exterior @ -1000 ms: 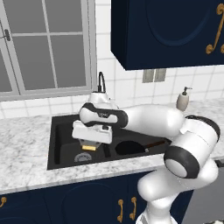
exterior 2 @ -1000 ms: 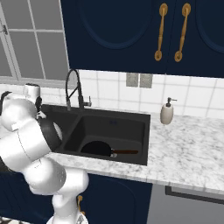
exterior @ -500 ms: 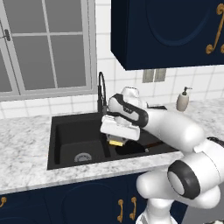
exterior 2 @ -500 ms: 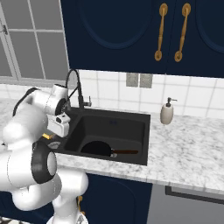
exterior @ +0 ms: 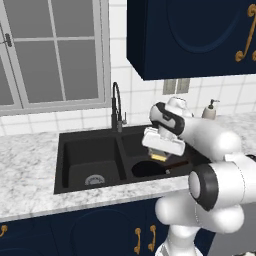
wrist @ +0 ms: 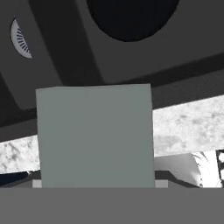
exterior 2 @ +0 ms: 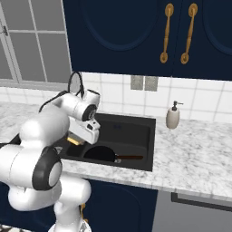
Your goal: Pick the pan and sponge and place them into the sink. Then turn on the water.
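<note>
One of the two objects is already in its place: the pan lies in the right basin of the sink, with its handle pointing to the right, as both base views show. The sponge is not yet released. The gripper holds it from above, and it hangs over the right basin, well above the pan and a little toward the front edge. From the left base view only a small yellow part of the sponge shows under the white hand.

I judge that about half of the task is done. What is left is to lower or drop the sponge into the basin and then to go to the faucet and move its small lever. No stream of water is visible at the spout.

The hand view gives what the base views cannot. There the sponge shows its grey-green face, large and close, hiding the finger tips, so how wide the jaws stand cannot be read directly; the sponge sitting fixed before the camera tells me they are closed on it. Behind it are the dark round pan, the drain grate of the other basin, and a strip of marble counter.

The right base view shows the soap dispenser standing on the counter well apart from the sink, and the sponge as a yellow edge beside the hand.
</note>
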Controlling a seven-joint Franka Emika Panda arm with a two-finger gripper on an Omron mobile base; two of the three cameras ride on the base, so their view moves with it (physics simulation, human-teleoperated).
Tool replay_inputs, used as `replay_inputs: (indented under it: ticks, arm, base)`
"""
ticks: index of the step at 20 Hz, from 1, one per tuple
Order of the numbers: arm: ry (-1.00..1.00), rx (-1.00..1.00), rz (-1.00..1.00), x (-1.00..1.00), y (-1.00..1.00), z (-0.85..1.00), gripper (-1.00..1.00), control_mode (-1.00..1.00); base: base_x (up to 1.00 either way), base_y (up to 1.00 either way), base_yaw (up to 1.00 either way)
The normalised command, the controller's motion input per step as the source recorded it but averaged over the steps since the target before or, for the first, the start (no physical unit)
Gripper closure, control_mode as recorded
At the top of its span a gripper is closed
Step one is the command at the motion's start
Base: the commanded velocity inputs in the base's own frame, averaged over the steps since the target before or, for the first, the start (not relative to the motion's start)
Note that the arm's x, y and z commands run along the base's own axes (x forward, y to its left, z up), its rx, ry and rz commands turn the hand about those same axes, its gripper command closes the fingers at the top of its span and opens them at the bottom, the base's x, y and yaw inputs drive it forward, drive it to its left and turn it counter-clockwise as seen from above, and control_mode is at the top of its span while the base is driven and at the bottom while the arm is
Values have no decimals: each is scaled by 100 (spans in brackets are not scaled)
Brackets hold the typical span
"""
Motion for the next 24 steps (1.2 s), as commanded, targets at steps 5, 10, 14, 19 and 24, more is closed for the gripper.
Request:
replay_inputs:
  ticks: [5, 10, 14, 19, 24]
  arm:
    - [1, 2, 1, 72, -97, -47, 100, -100]
    - [0, 0, 7, 68, -65, -79, 100, -100]
    - [-1, -2, 10, 71, -37, -82, 100, -100]
    - [-7, -3, 11, 48, -6, -64, 100, -100]
    - [-20, -4, 8, 17, 0, -41, 100, -100]
  base:
    - [0, 0, 0]
    - [0, 0, 0]
    - [0, 0, 0]
    - [0, 0, 0]
    - [0, 0, 0]
